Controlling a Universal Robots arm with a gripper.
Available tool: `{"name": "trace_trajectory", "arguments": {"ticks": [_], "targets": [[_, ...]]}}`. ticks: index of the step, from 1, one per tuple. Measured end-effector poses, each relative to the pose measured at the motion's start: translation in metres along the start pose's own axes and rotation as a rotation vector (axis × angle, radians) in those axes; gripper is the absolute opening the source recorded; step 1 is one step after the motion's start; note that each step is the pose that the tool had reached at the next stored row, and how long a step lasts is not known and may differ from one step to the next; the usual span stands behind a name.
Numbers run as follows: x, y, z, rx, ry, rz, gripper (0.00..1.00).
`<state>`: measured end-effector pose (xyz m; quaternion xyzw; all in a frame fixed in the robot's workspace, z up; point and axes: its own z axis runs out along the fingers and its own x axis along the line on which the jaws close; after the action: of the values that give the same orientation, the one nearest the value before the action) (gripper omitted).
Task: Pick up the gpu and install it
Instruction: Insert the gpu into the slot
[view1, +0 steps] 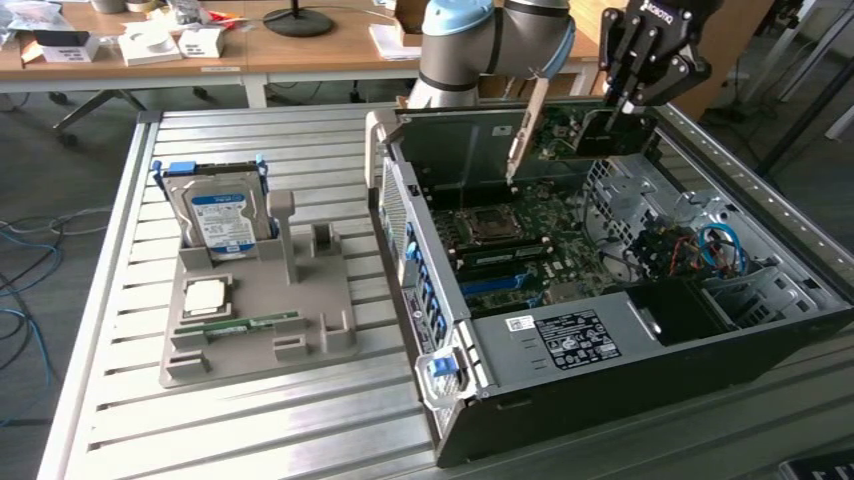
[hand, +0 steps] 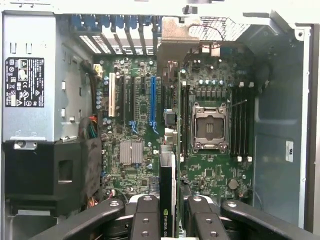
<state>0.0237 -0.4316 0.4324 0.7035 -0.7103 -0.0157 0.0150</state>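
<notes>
The gpu (view1: 574, 135) hangs edge-down above the far end of the open computer case (view1: 561, 340), with its silvery bracket (view1: 527, 130) pointing down toward the case's rear wall. My gripper (view1: 627, 105) is shut on the card's upper edge. In the wrist view the gpu (hand: 167, 190) is seen edge-on between my black fingers (hand: 146, 215), over the motherboard (hand: 130, 165). It lies between the blue expansion slot (hand: 152, 100) and the processor socket (hand: 209, 127). The card is not touching the board.
A grey parts holder (view1: 320, 335) on the slatted metal table (view1: 267, 420) carries a silver hard drive (view1: 220, 215), a processor (view1: 207, 295) and a green memory stick (view1: 240, 325). Drive cages and cables (view1: 714, 250) fill the case's right side. A cluttered desk (view1: 267, 45) stands behind.
</notes>
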Motion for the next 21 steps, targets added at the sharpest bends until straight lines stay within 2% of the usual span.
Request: {"name": "trace_trajectory", "arguments": {"ticks": [2, 3, 14, 21], "targets": [[0.000, 0.0012, 0.0011, 0.0215, -0.0005, -0.002, 0.26], [0.000, 0.0018, 0.0019, 0.0285, -0.0004, -0.002, 0.26], [0.000, 0.0046, 0.0200, 0.0295, -0.0002, -0.005, 0.26], [0.000, 0.0047, 0.0222, 0.0296, -0.0002, -0.006, 0.26]]}}
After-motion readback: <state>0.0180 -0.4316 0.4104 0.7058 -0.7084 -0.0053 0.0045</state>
